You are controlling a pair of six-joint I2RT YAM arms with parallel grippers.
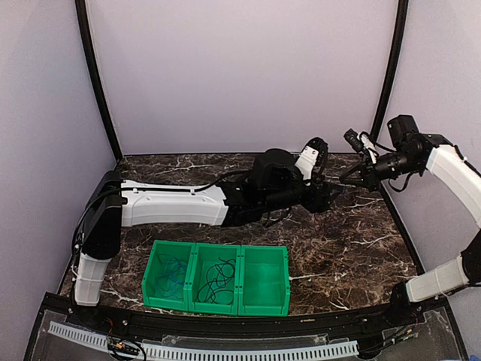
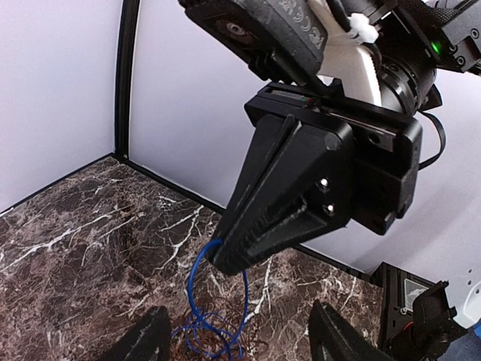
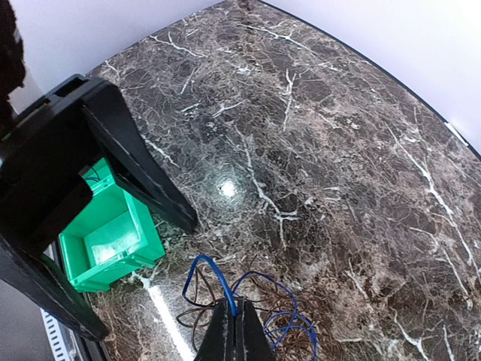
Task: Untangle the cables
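A blue cable (image 3: 225, 286) and a thin brown cable (image 3: 197, 310) lie tangled in a small heap on the marble table. My right gripper (image 3: 239, 311) is shut on a loop of the blue cable and holds it up above the heap. The left wrist view shows the same: the right gripper (image 2: 222, 259) pinches the blue loop (image 2: 192, 289) over the brown cable (image 2: 210, 344). My left gripper (image 2: 240, 342) is open, its fingers (image 2: 146, 338) spread either side of the heap well above it, holding nothing. In the top view both grippers, left (image 1: 323, 197) and right (image 1: 347, 179), meet at the back right.
Three joined green bins (image 1: 218, 306) stand at the near middle; the left one holds a thin cable (image 1: 173, 272), the middle one a black cable (image 1: 219, 277). One bin (image 3: 105, 237) shows in the right wrist view behind the left gripper's fingers (image 3: 146, 177).
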